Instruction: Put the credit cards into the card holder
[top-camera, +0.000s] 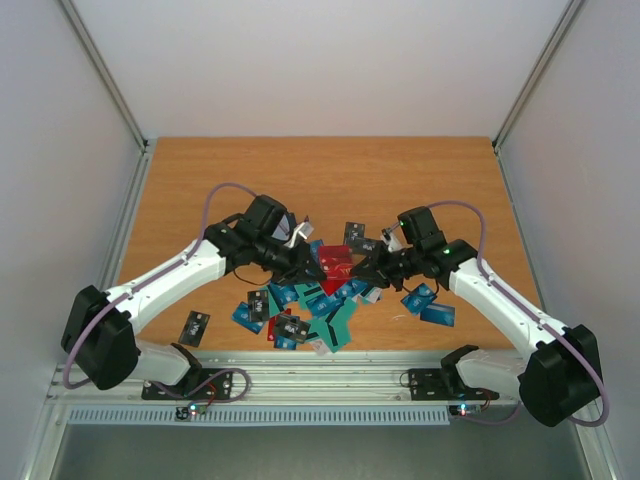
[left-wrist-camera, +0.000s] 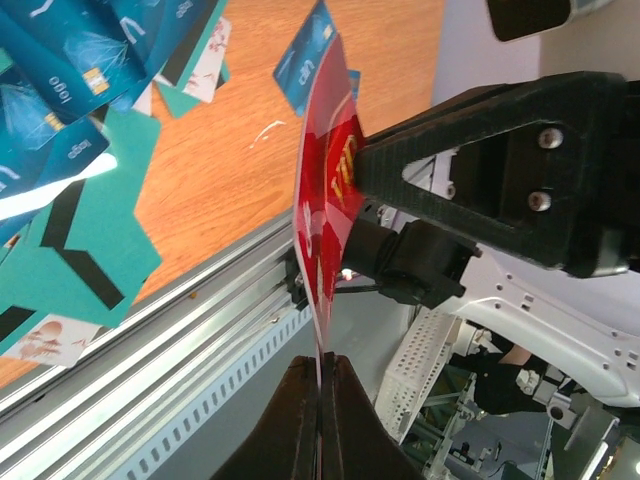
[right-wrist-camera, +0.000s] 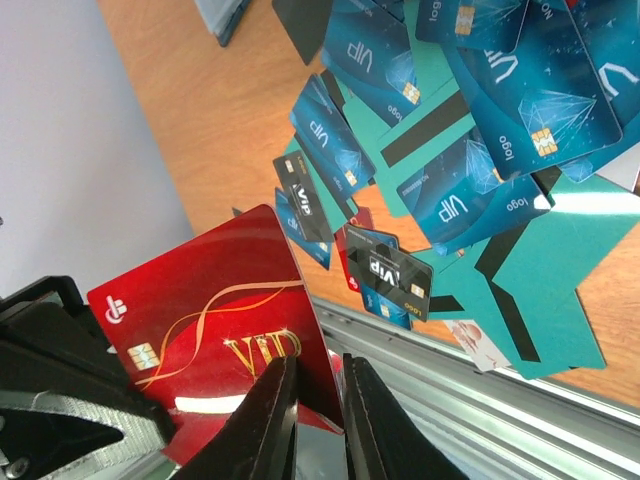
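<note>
A red VIP card (top-camera: 336, 262) hangs in the air between both grippers, above the pile of credit cards (top-camera: 305, 312). My left gripper (top-camera: 312, 262) is shut on one edge of the red card (left-wrist-camera: 325, 210), which bows slightly. My right gripper (top-camera: 373, 266) straddles a corner of the same card (right-wrist-camera: 215, 320), its jaws a narrow gap apart. Blue, teal and black cards (right-wrist-camera: 450, 130) lie overlapped below. A grey-blue case that may be the card holder (top-camera: 289, 227) shows partly behind my left wrist and at the top edge of the right wrist view (right-wrist-camera: 225, 18).
A lone black card (top-camera: 195, 326) lies near the front left. Another black card (top-camera: 353, 234) lies behind the grippers. Two blue cards (top-camera: 430, 306) lie under my right arm. The metal rail (top-camera: 330, 385) runs along the near table edge.
</note>
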